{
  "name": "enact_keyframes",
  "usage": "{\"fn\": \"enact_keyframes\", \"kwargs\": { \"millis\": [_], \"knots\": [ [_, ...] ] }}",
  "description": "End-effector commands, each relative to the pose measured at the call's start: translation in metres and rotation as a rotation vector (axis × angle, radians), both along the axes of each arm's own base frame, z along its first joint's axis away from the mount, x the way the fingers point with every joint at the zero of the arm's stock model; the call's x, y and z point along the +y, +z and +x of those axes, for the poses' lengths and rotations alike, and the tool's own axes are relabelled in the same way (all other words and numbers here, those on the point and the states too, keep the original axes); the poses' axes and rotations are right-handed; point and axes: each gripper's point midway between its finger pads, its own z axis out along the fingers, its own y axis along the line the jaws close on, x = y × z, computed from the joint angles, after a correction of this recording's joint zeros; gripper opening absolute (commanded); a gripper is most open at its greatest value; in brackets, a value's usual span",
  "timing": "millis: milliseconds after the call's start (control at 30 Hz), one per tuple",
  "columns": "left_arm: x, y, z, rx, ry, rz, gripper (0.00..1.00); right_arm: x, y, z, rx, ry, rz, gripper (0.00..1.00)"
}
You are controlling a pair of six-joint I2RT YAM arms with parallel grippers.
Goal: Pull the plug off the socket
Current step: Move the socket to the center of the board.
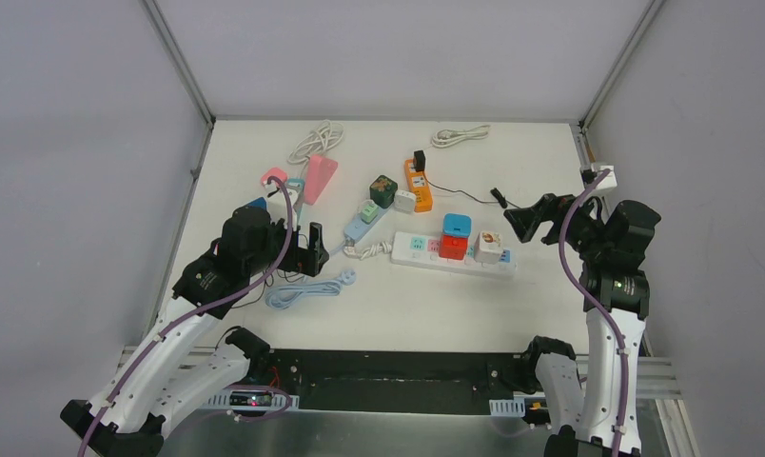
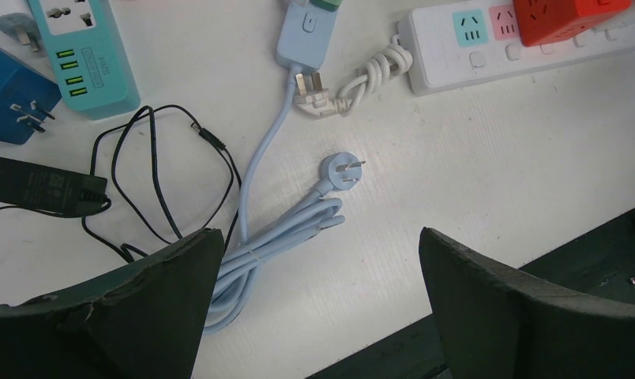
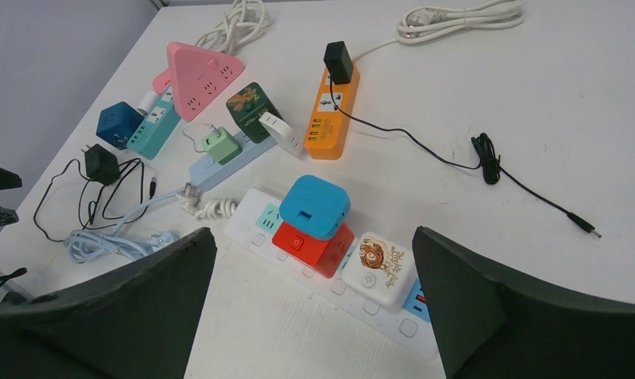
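Observation:
A white power strip [image 1: 412,249] lies mid-table. Plugged into it are a red cube [image 1: 452,248] with a blue cube [image 1: 456,227] stacked on top, and a white tiger-print cube [image 1: 489,246]. An orange strip [image 1: 418,188] carries a black plug [image 1: 420,159], and a light blue strip [image 1: 360,227] carries a green plug [image 1: 369,209]. My left gripper [image 1: 314,249] hovers open left of the white strip [image 2: 441,47], over a coiled blue cable [image 2: 291,237]. My right gripper [image 1: 526,217] is open to the strip's right, with the red cube [image 3: 314,249] and tiger cube [image 3: 384,268] ahead of its fingers.
A pink triangular socket [image 1: 319,176], a teal strip [image 3: 152,130], a dark blue cube [image 3: 117,125] and a black adapter with thin wire [image 2: 38,189] sit at the left. A dark green cube [image 1: 383,190] and white adapter [image 1: 404,201] lie centrally. White cable bundles [image 1: 460,135] rest at the back.

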Motion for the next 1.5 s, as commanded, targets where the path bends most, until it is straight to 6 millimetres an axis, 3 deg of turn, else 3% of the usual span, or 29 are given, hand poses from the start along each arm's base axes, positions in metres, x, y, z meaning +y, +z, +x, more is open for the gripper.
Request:
{"fn": "enact_keyframes", "kwargs": {
  "millis": [0, 433, 567, 733, 867, 967, 1167, 1300, 1467],
  "knots": [
    [0.000, 0.011, 0.003, -0.041, -0.008, -0.011, 0.99, -0.001, 0.003, 0.002, -0.040, 0.016, -0.021, 1.00],
    [-0.003, 0.012, 0.002, -0.038, -0.027, -0.020, 0.99, -0.002, -0.021, -0.004, -0.069, 0.112, -0.190, 1.00],
    [-0.020, 0.017, -0.001, -0.028, -0.061, -0.138, 0.99, 0.000, -0.035, -0.005, -0.046, 0.168, -0.229, 1.00],
    [-0.024, 0.025, 0.001, -0.030, -0.032, -0.221, 0.99, 0.012, -0.050, -0.009, -0.008, 0.271, -0.265, 1.00],
    [-0.052, 0.027, -0.006, 0.057, -0.116, -0.354, 0.99, 0.017, -0.054, -0.011, -0.011, 0.318, -0.283, 1.00],
    [-0.071, 0.015, 0.000, 0.139, -0.125, -0.406, 0.99, 0.023, -0.060, -0.014, -0.021, 0.379, -0.318, 1.00],
    [-0.121, -0.018, -0.010, 0.095, -0.176, -0.195, 0.99, 0.024, -0.084, -0.010, -0.005, 0.483, -0.460, 1.00],
    [-0.157, -0.025, -0.022, 0.050, -0.314, -0.268, 0.99, 0.021, -0.097, 0.000, 0.029, 0.520, -0.521, 1.00],
    [-0.158, -0.033, -0.029, 0.001, -0.348, -0.336, 0.99, 0.026, -0.116, -0.001, 0.015, 0.659, -0.591, 1.00]
  ]
}}
